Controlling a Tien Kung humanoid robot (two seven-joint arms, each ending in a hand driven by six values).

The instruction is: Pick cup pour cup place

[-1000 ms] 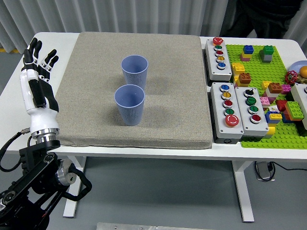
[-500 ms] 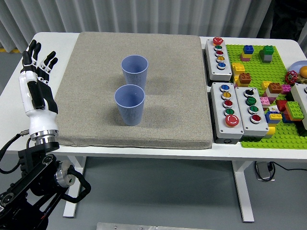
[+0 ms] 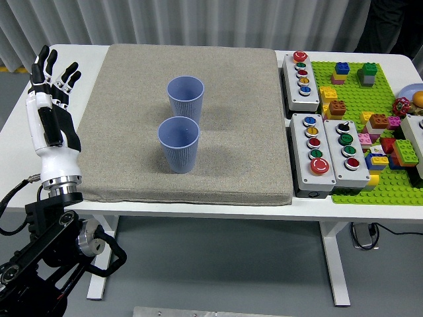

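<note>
Two blue ribbed cups stand upright on the grey mat [image 3: 132,99]: the near cup [image 3: 178,144] and the far cup [image 3: 185,99] just behind it, almost touching. My left hand [image 3: 51,86] is raised at the table's left edge, well left of both cups, with its fingers spread and nothing in them. The right hand does not show.
Grey button boxes [image 3: 301,74] [image 3: 330,152] line the mat's right side. A green baseplate [image 3: 377,119] with several loose bricks fills the far right. A dark figure stands behind the table at the top right.
My left hand has risen slightly and drifted a little left along the table's edge. The cups have not moved.
</note>
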